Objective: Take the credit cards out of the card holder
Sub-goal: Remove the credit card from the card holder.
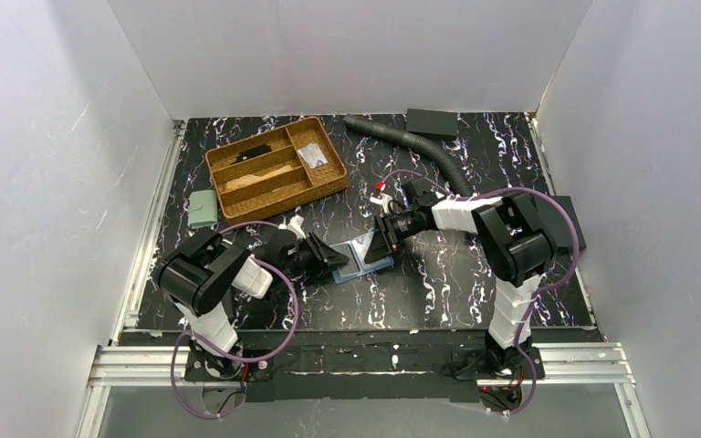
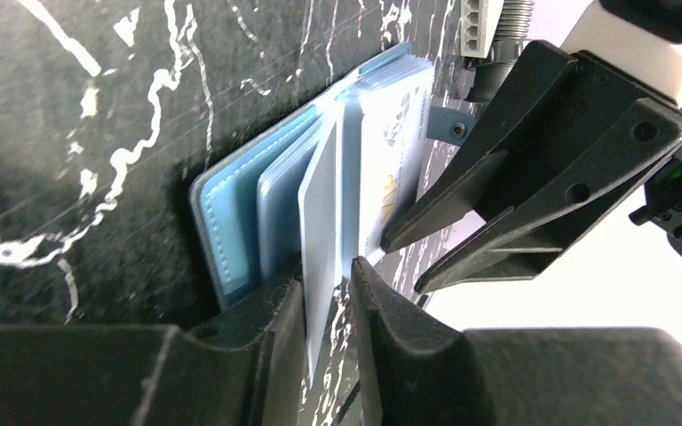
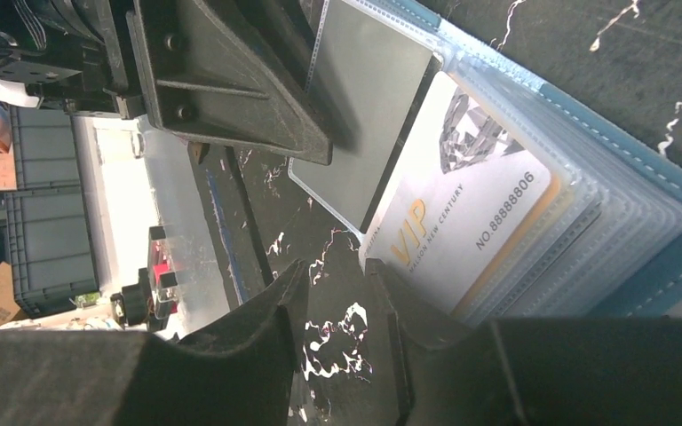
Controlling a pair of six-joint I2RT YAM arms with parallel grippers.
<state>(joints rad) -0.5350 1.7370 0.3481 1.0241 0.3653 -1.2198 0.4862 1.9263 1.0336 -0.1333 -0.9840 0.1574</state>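
Your card holder lies open and flat near the middle of the table, a touch toward the near edge, and both arms meet over it. Your left gripper reaches in from the holder's left side, jaws drawn narrow on either face of a raised sleeve page, its grey card still inside. I cannot tell whether the pads are biting or only flanking it. Your right gripper has its jaws partly apart with only bare table between them. One fingertip sits at the edge of the clear sleeves, likely pinning the holder so it won't drag along. Under those sleeves the VIP card sits in its slot, with an orange edge showing behind it. The layered plastic hides how many more cards are stacked there. From above, the arms cover most of the holder, and the raised page's lower edge is lost between your left fingers
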